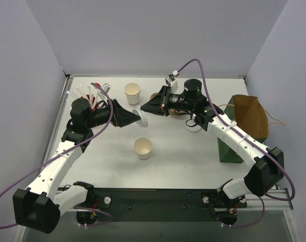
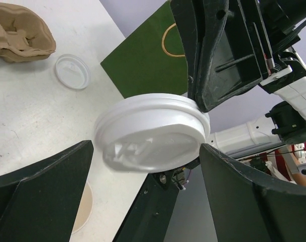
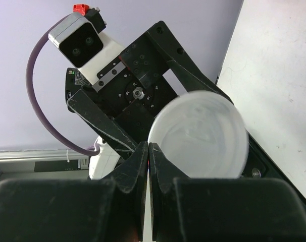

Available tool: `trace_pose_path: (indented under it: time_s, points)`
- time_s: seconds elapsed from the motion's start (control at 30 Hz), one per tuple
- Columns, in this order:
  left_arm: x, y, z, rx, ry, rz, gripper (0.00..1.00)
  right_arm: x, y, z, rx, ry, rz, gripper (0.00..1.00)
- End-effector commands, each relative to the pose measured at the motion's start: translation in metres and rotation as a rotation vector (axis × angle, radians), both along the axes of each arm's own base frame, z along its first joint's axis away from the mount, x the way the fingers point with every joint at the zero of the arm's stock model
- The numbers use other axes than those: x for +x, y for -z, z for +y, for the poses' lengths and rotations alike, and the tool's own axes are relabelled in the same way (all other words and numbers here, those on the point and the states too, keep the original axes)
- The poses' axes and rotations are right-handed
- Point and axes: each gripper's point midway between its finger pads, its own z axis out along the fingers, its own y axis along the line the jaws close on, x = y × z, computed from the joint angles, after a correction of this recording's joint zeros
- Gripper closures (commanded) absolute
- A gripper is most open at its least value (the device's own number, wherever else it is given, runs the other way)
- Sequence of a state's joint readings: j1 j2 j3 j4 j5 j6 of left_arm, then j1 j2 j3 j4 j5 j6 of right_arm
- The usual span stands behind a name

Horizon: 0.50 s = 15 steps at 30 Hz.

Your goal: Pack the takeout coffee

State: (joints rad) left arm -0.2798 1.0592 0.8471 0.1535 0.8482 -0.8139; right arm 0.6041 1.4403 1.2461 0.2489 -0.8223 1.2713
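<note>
nearest the arm bases, a white paper coffee cup (image 1: 143, 148) stands upright and open on the table (image 1: 183, 161), with nothing touching it. just beyond it, at mid-table, the two grippers meet above the surface. the right gripper (image 3: 149, 151) is closed tight, its fingertips pinching the rim of a flat white lid (image 2: 153, 126), which is tilted in the air. the left gripper (image 2: 145, 147) is spread fully wide, its fingers (image 2: 47, 191) close on either side of the lid; whether they touch it cannot be told. farther back a second coffee cup (image 1: 133, 93) stands upright, with a red cup of straws (image 1: 95, 97) to its left.
</note>
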Motion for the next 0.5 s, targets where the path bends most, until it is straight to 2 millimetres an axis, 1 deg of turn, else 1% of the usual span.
trace_pose_path:
  time_s: [0.0, 0.2, 0.47]
  points:
    - [0.003, -0.0278, 0.0094, 0.037, -0.061, -0.143, 0.03, -0.0067, -0.0353, -0.0023, 0.046, 0.001, -0.097, 1.0]
    - [0.0001, -0.0339, 0.0129, 0.036, -0.077, -0.187, 0.03, -0.005, -0.0334, -0.0019, 0.043, 0.007, -0.092, 1.0]
    - [-0.0017, -0.0264, 0.0079, 0.027, -0.033, -0.161, 0.03, -0.001, -0.0336, 0.0013, 0.059, 0.017, -0.076, 1.0]
